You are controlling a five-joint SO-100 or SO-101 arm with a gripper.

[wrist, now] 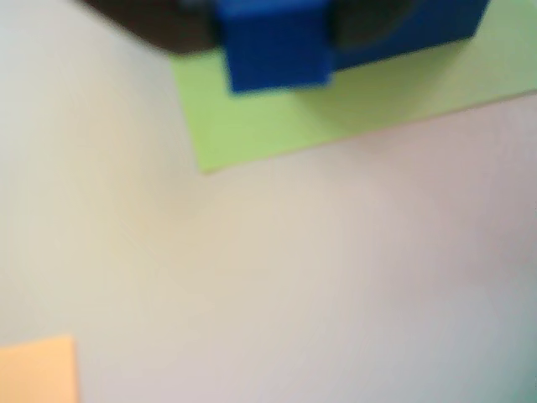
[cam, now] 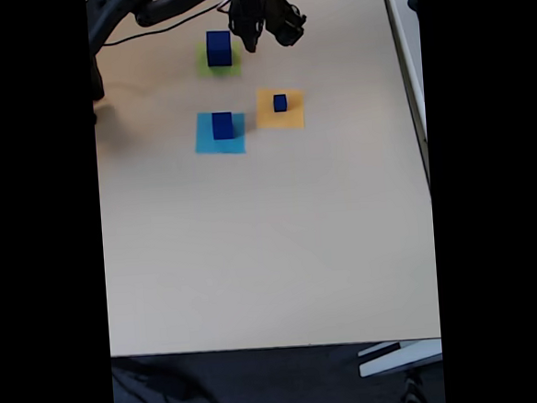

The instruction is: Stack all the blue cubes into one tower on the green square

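Note:
In the blurred wrist view a small blue cube (wrist: 277, 46) sits between the dark jaws of my gripper (wrist: 273, 34), which is shut on it. Behind it a larger blue cube (wrist: 419, 29) stands on the green square (wrist: 277, 117). In the fixed view my gripper (cam: 250, 39) hangs just right of that large cube (cam: 219, 48) on the green square (cam: 231, 68); the held cube is hidden there. Another blue cube (cam: 223, 124) stands on a light-blue square (cam: 211, 143), and a tiny one (cam: 280, 102) on an orange square (cam: 270, 116).
The arm (cam: 172, 1) and a black cable come in from the table's top left in the fixed view. The orange square's corner (wrist: 38, 369) shows at the wrist view's lower left. Bare beige tabletop (cam: 272, 247) stretches below the squares to the front edge.

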